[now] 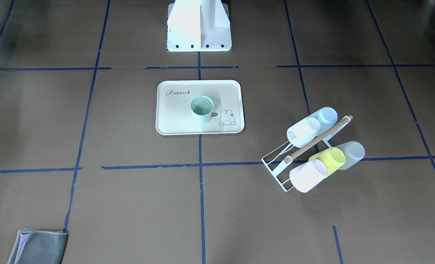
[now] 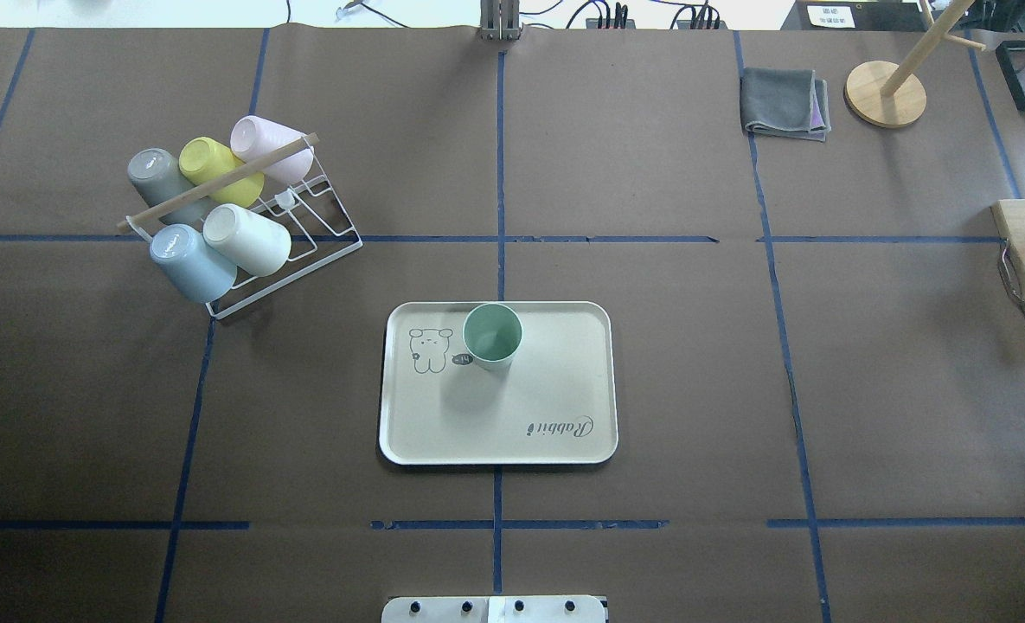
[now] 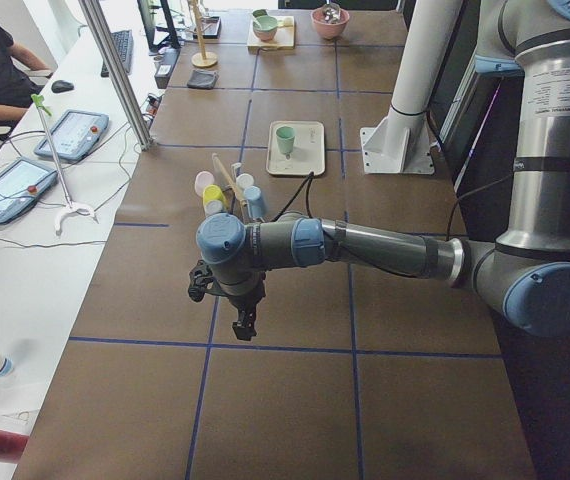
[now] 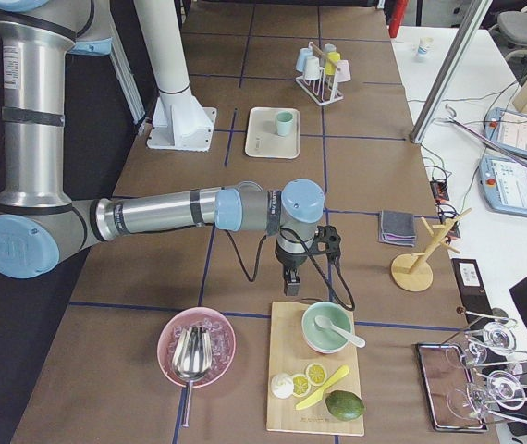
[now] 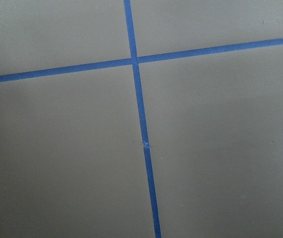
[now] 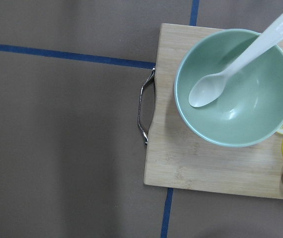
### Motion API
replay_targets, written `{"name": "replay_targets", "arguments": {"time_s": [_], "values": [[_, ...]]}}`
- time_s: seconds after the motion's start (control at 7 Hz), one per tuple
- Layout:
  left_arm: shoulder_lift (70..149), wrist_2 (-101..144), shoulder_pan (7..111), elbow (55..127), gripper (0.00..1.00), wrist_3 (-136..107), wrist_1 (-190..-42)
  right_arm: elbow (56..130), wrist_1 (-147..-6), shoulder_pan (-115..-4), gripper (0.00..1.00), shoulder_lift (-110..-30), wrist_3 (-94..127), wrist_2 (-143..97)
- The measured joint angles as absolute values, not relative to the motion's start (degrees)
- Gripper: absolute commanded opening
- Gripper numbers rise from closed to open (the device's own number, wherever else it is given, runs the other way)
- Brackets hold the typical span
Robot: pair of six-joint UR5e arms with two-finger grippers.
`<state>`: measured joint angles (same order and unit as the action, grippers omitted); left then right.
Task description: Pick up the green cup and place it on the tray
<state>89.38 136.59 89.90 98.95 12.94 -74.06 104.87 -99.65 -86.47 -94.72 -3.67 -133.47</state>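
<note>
green cup (image 2: 492, 337) upright on tray (image 2: 547, 389), off-centre, apart from every rim

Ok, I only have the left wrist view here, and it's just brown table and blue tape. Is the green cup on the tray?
Observer: Yes. The green cup stands upright, mouth up, on the tray.
Operator: Is anything gripping it?
Observer: No. In the overhead and front-facing views nothing touches it.
Operator: So where is my left hand?
Observer: In the exterior left view the left hand hangs above the table. It is past the cup rack from the tray, toward the table's left end. I cannot tell whether it is open.
</note>
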Motion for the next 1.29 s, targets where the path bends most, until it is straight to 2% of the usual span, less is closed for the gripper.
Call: {"name": "replay_targets", "arguments": {"time_s": [1.29], "values": [[89.0, 134.3, 89.9, 97.3, 1.00, 5.7, -77.3, 104.7, -99.7, -86.3, 1.00, -94.9, -3.2, -133.6]]}}
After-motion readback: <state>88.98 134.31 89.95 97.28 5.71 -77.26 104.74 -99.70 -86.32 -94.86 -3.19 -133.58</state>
